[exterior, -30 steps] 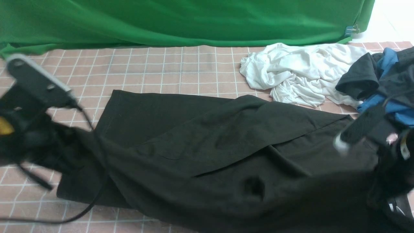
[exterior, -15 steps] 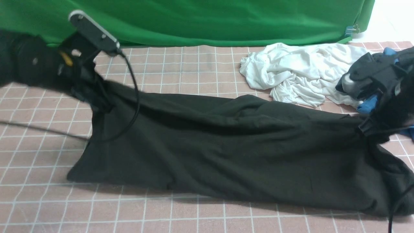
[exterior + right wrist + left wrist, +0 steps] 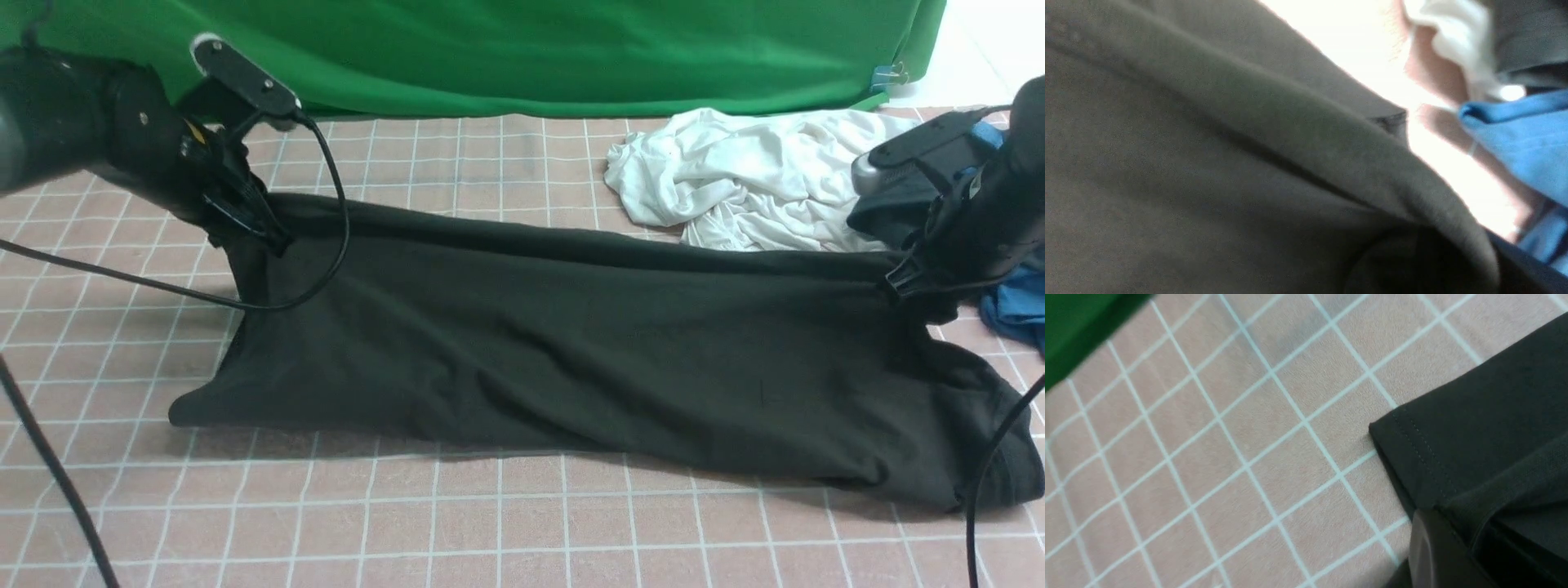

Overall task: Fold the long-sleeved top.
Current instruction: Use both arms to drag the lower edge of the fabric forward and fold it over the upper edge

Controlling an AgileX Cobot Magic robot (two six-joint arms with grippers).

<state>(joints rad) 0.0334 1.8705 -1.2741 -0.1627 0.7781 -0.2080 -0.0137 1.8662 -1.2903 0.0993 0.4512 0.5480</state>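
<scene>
The black long-sleeved top (image 3: pixel 571 351) is folded lengthwise and stretched across the checked table between my two arms. Its far edge is held taut off the table; its near edge rests on the cloth. My left gripper (image 3: pixel 261 233) is shut on the top's far left corner. The left wrist view shows its stitched hem (image 3: pixel 1425 457) pinched at the finger (image 3: pixel 1433 547). My right gripper (image 3: pixel 902 286) is shut on the far right corner. The right wrist view is filled by a fold of the black fabric (image 3: pixel 1229 143) that hides the jaws.
A crumpled white garment (image 3: pixel 751 184) lies at the back right. A charcoal-grey garment (image 3: pixel 886 212) and a blue one (image 3: pixel 1016 314) lie at the right edge, just behind my right gripper. A green backdrop (image 3: pixel 490 49) hangs behind. Arm cables (image 3: pixel 318 269) trail over the top's left part.
Both grippers have carried the held edge of the top down and away from me, drawing it taut. The top went from slack and rumpled to a taut folded band.
</scene>
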